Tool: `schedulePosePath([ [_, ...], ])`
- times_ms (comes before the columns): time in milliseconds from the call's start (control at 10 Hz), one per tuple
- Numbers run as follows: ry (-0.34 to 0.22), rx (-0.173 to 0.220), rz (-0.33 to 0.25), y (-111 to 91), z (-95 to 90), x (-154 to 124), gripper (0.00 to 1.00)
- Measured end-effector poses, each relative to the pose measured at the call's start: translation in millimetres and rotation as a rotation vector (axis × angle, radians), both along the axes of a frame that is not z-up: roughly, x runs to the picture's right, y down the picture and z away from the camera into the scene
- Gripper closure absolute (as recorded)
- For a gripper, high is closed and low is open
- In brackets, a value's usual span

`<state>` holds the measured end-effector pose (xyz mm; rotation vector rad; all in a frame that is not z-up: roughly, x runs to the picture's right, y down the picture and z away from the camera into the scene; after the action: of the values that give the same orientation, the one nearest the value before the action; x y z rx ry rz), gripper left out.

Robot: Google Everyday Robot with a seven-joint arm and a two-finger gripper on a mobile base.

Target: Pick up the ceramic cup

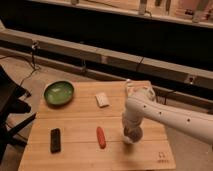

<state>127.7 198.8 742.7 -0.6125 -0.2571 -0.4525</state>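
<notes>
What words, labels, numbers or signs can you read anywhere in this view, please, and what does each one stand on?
None can be read.
Small dark mark on the light wooden table, near its front right corner: too blurred to read.
No text shows on the wide green bowl, the black rectangular block, the red oblong item or the white arm, whose gripper is low over the table's right part.

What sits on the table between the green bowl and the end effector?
In the camera view, a small pale rectangular item lies on the wooden table between the wide green bowl and the end effector.
</notes>
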Motion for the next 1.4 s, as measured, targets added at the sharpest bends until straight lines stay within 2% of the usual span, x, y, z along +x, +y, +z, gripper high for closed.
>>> schedulePosePath([
  [400,-0.002,0.010,-0.005,-4.5,-3.2,0.1,1.00],
  [600,-0.001,0.018,-0.005,-21.0,-18.4,1.9,1.00],
  [800,0.002,0.024,-0.007,-29.4,-27.6,4.5,1.00],
  [1400,-0.001,0.032,-0.008,-43.3,-33.9,6.2,1.00],
])
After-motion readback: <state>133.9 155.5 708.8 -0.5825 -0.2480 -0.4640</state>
